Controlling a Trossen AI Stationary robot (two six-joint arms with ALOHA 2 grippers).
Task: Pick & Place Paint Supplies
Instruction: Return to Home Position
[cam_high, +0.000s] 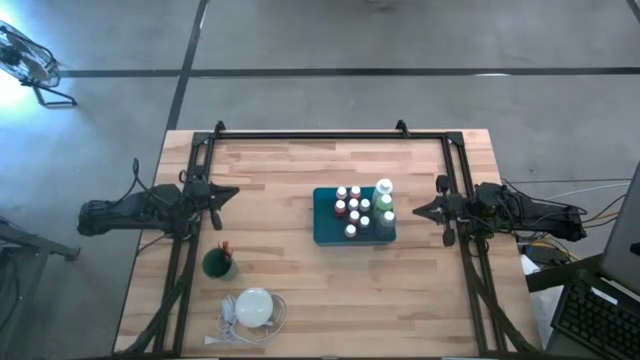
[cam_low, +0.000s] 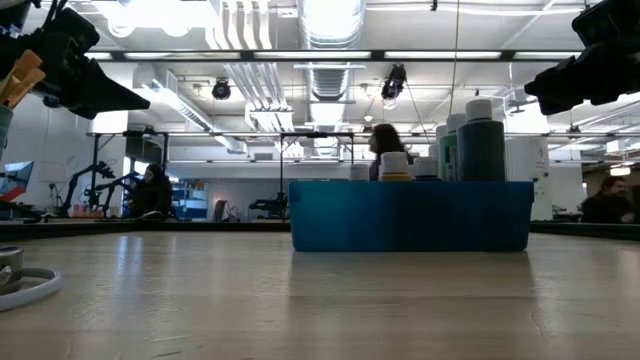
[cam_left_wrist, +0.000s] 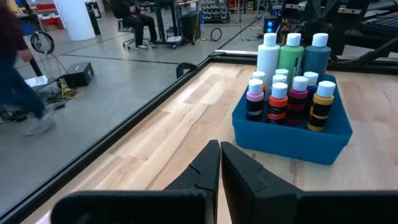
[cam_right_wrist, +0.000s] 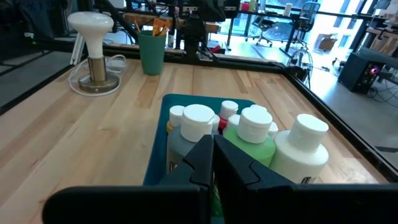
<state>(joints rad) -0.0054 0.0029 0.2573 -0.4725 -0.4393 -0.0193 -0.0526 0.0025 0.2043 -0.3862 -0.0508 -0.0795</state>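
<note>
High view, for your check: paint bottles (cam_high: 360, 207), white caps, all standing in blue bin (cam_high: 324, 230) at middle of table (cam_high: 300, 300). Labels show colour bands; writing too small to read. Your left gripper (cam_high: 232, 193) closed, empty, well apart from bin. Your right gripper (cam_high: 418, 211) closed, empty, near bin's right side. Between left gripper and white lamp (cam_high: 253, 305): green cup (cam_high: 217, 265) with brushes (cam_high: 224, 250) upright.

Blue bin (cam_high: 328, 234) crammed with capped bottles (cam_high: 362, 205) blocks the table's (cam_high: 290, 170) centre-right, tallest ones nearest the right gripper (cam_high: 418, 210); green cup (cam_high: 219, 265) of brushes (cam_high: 225, 249) and corded white lamp (cam_high: 253, 306) obstruct the left-arm side; bare wood lies open between them.
</note>
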